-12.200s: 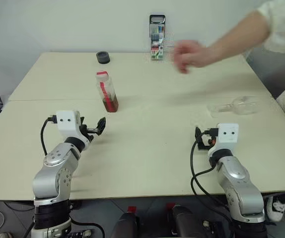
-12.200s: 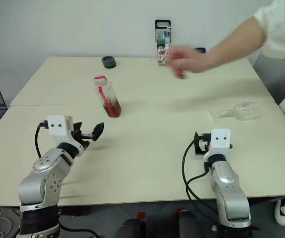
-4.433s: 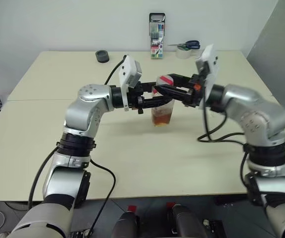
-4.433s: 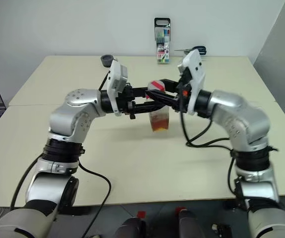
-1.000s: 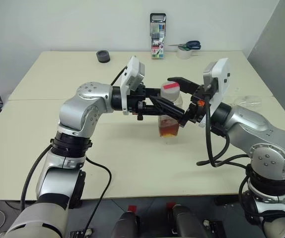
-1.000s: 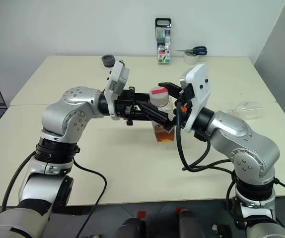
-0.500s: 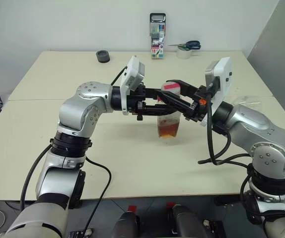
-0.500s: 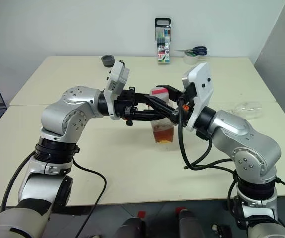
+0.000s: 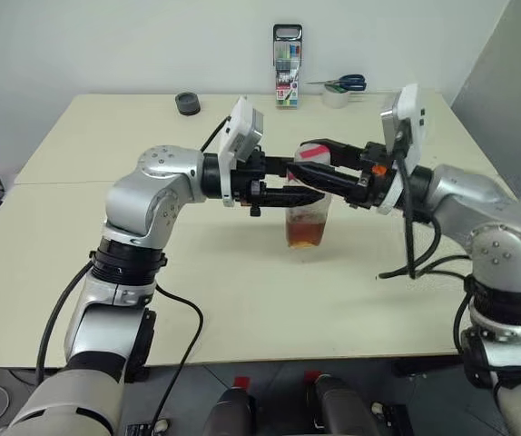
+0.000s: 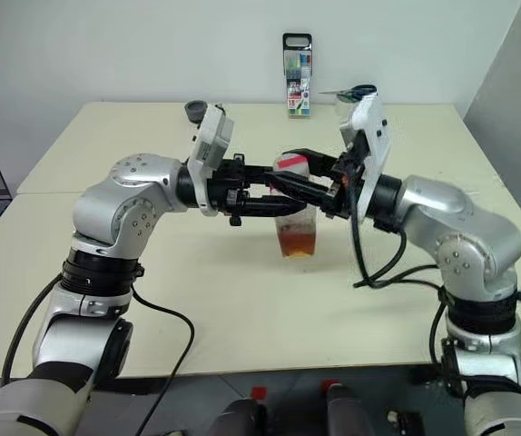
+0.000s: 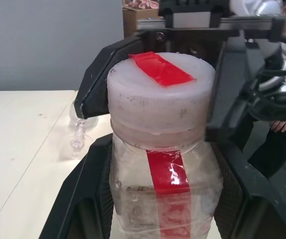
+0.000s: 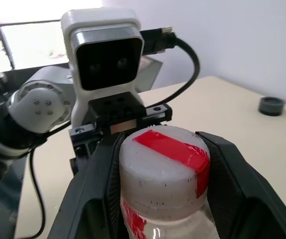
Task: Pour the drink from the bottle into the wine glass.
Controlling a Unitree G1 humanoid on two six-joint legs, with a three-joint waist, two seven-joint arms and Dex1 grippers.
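Head views: a cream table (image 9: 242, 300) stands against a white wall, with a marker pack (image 9: 287, 55), scissors (image 9: 342, 83) and a dark round lid (image 9: 187, 103) behind the bottle (image 9: 308, 213). The bottle is held upright above mid-table, the drink (image 9: 306, 233) low inside.

Left wrist view: the left gripper (image 11: 160, 199) clamps the bottle's body. The wine glass (image 11: 80, 130) lies beyond the bottle, faint and partly hidden.

Right wrist view: the right gripper (image 12: 163, 194) hugs the cap (image 12: 164, 169), fingers (image 12: 95, 189) narrowed on both sides; the bottle's base is cut off.
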